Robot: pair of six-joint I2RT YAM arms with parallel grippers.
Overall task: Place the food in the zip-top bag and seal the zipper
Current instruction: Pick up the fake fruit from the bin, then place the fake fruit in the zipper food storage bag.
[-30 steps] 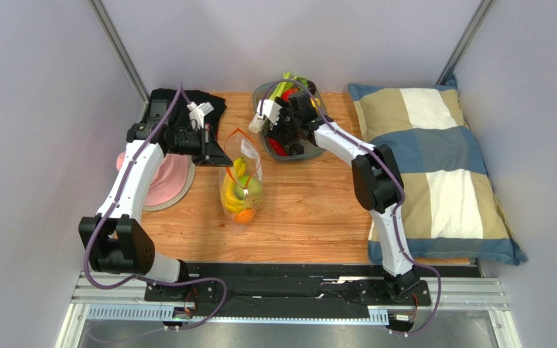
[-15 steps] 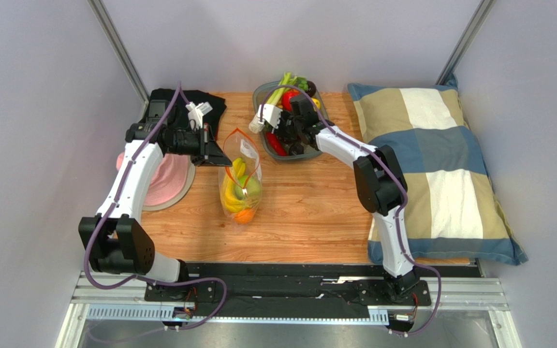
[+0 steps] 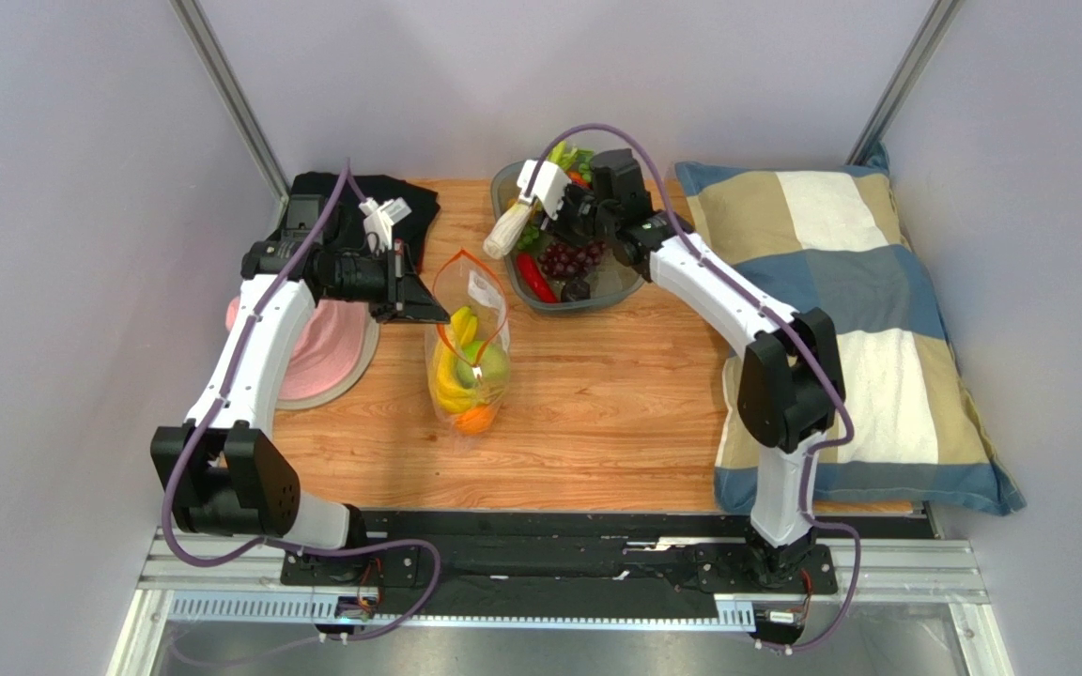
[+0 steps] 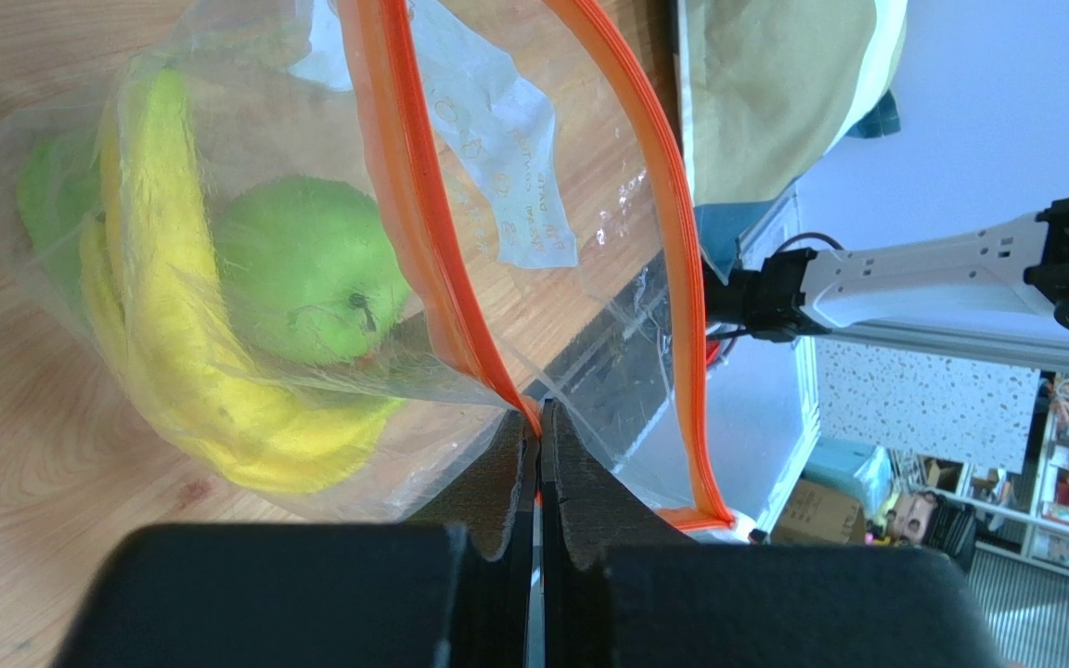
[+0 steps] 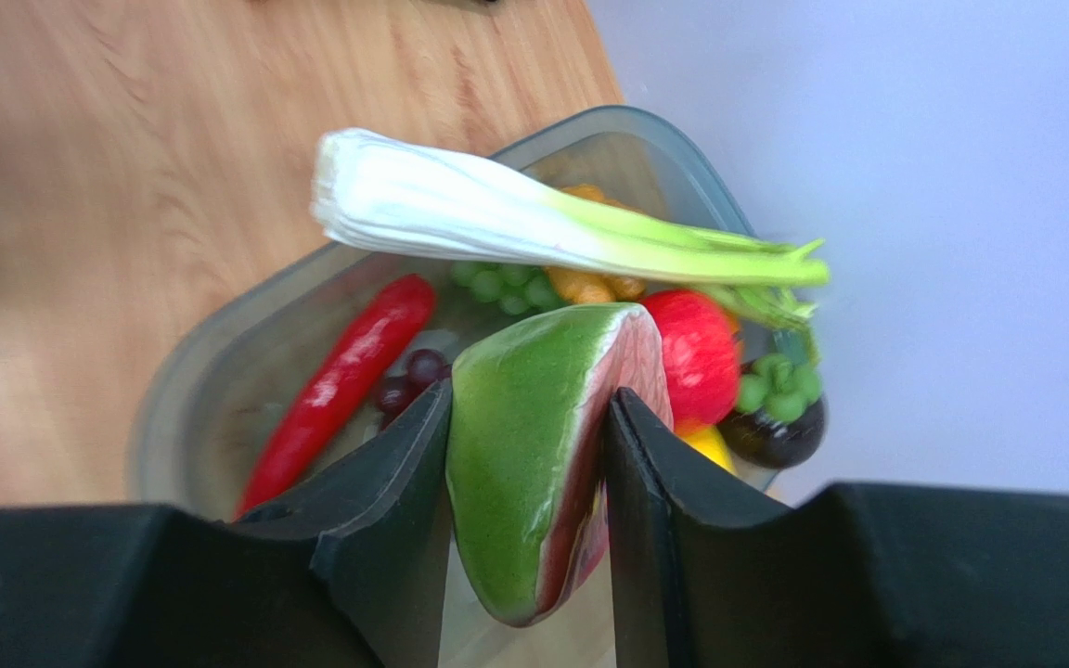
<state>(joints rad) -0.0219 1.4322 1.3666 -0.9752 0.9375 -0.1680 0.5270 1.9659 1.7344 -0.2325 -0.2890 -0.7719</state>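
Observation:
The zip-top bag [image 3: 469, 345] lies open on the wooden table with a yellow banana [image 4: 150, 279], a green apple [image 4: 296, 272] and an orange [image 3: 473, 417] inside. Its orange-red zipper [image 4: 401, 209] gapes in two strips beside a white label [image 4: 498, 125]. My left gripper [image 4: 540, 425] is shut on the near zipper strip at the bag's mouth; it also shows in the top view [image 3: 423, 299]. My right gripper [image 5: 526, 515] is shut on the red-green watermelon slice [image 5: 547, 446] and holds it above the grey tray [image 5: 220, 362]. In the top view the right gripper [image 3: 571, 214] hovers over the tray.
The grey tray [image 3: 623, 293] at the back holds a red chilli [image 5: 338, 390], a leek [image 5: 526, 223], grapes and other toy produce. A checked pillow [image 3: 843, 324] fills the right side. A pink round object [image 3: 328, 352] and black cloth [image 3: 392, 197] lie at the left.
My right gripper has lifted up and back from inside the tray with the watermelon slice in it. The left gripper and the bag have stayed put.

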